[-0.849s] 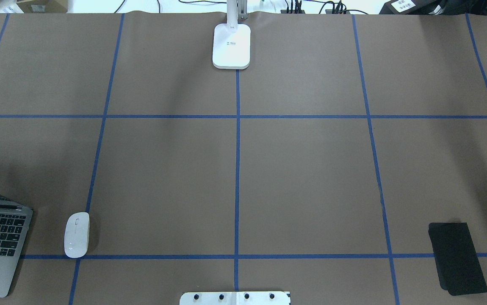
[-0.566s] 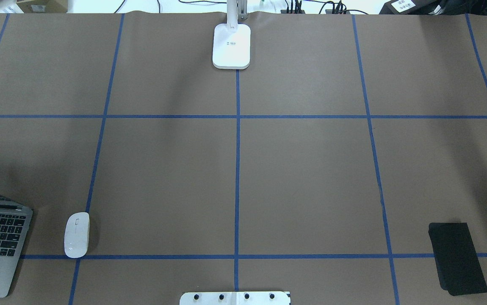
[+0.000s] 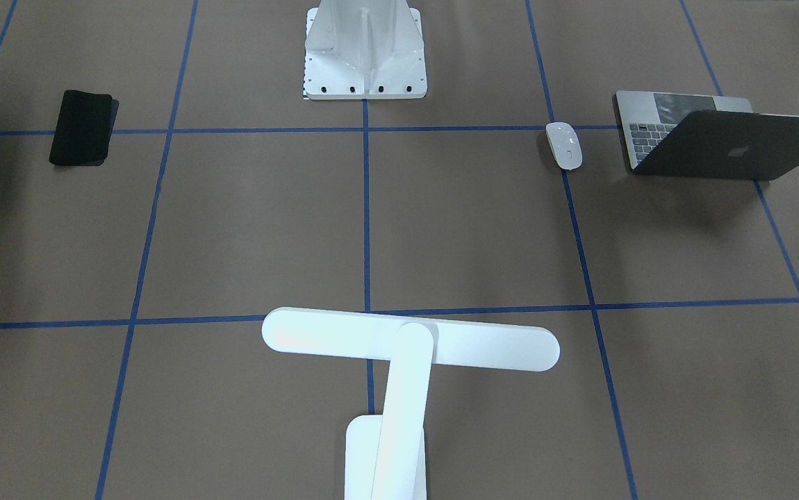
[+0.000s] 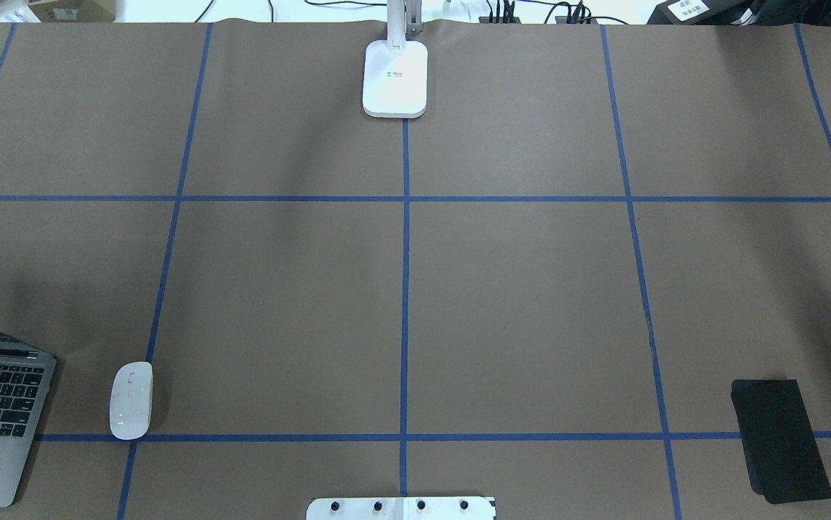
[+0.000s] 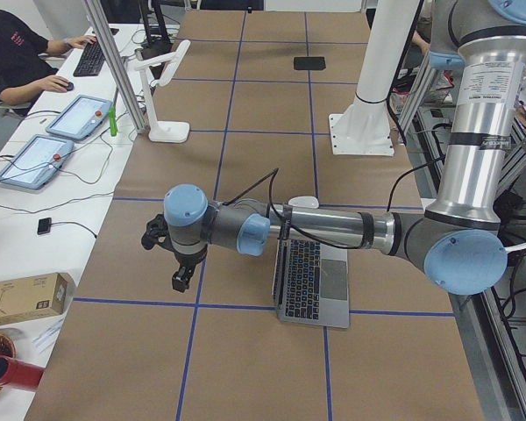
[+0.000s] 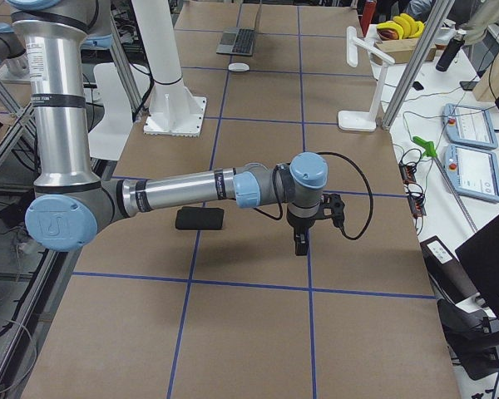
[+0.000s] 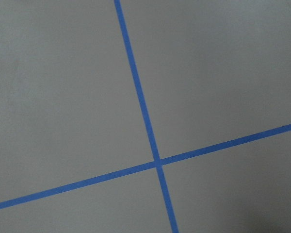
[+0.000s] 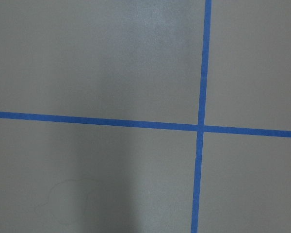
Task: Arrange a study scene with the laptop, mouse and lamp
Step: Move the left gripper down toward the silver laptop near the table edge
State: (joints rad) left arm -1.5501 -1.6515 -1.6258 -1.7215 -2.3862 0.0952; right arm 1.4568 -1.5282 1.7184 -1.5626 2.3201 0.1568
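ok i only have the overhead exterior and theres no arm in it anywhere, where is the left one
observer: the left tool hangs above bare table at the robot's left end, past the laptop on the operators' side.
operator: and the right
observer: the right tool hangs above the table at the other end, past the black mat on the operators' side.
operator: lamp, i only get its base
observer: the lamp has a long bar head set crosswise on top of its arm, running roughly along the table's length.
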